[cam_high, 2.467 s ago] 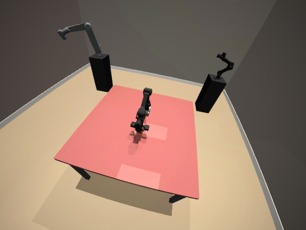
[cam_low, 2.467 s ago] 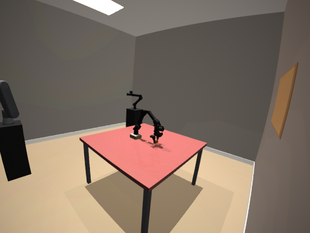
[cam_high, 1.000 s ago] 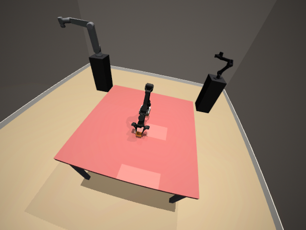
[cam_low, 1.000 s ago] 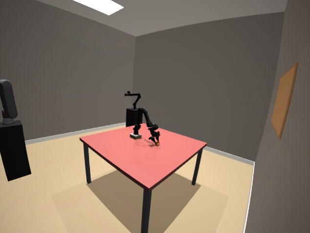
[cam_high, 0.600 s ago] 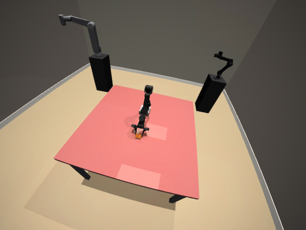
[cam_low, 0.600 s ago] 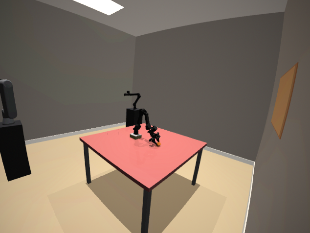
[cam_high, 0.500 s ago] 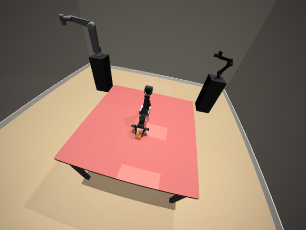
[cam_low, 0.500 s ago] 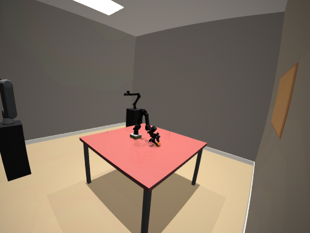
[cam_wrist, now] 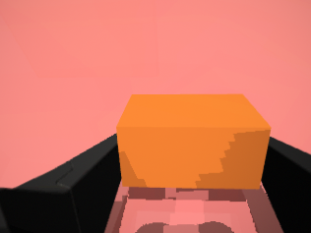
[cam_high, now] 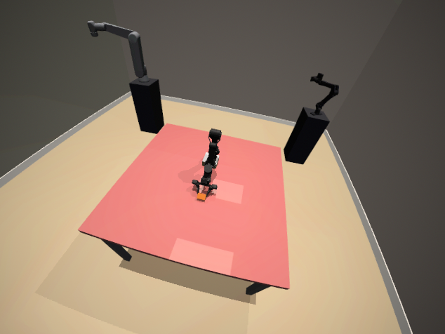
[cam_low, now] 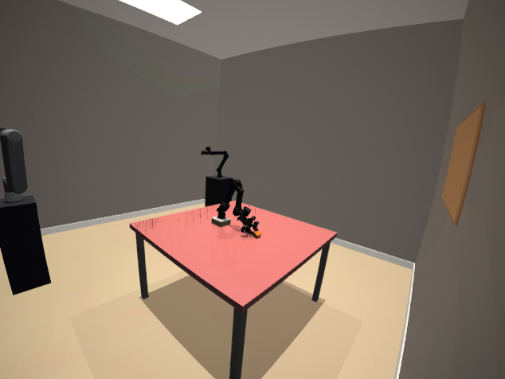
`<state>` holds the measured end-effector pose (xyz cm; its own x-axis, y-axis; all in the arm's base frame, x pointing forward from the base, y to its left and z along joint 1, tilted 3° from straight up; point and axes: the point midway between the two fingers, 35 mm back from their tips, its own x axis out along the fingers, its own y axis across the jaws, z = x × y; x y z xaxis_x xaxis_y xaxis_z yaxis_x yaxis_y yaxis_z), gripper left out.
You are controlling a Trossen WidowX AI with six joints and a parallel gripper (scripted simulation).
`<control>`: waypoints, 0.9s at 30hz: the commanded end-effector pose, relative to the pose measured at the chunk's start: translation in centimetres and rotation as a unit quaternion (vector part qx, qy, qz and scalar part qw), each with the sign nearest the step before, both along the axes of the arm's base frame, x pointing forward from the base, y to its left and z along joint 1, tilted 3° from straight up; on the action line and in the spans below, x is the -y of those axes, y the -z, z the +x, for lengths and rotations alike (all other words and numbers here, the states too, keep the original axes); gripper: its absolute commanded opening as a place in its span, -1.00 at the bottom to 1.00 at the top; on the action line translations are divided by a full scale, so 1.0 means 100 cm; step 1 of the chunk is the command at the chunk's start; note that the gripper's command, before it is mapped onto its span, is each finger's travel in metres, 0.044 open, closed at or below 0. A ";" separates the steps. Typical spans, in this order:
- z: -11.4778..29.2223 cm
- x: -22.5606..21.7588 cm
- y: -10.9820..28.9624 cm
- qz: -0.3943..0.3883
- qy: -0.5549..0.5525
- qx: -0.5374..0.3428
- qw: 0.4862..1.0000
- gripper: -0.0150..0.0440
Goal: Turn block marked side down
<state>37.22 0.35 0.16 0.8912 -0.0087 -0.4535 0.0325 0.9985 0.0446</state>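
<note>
Gripper (cam_wrist: 189, 196) pinching orange block (cam_wrist: 192, 142) w/ both fingers, low over red table (cam_high: 143, 222), near its middle. No mark visible on faces shown, so flip prob. underway; block not yet released onto table.

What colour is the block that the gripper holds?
Orange. The block shows best in the wrist view, between the black fingers.
</note>
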 end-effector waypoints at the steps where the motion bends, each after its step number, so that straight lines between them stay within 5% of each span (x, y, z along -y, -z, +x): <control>1: -0.010 0.000 0.001 0.001 0.004 0.020 1.000 -0.49; 22: -0.013 0.001 -0.003 0.001 0.005 0.042 0.999 -0.49; 27: -0.013 0.001 -0.003 0.001 0.005 0.042 0.999 -0.05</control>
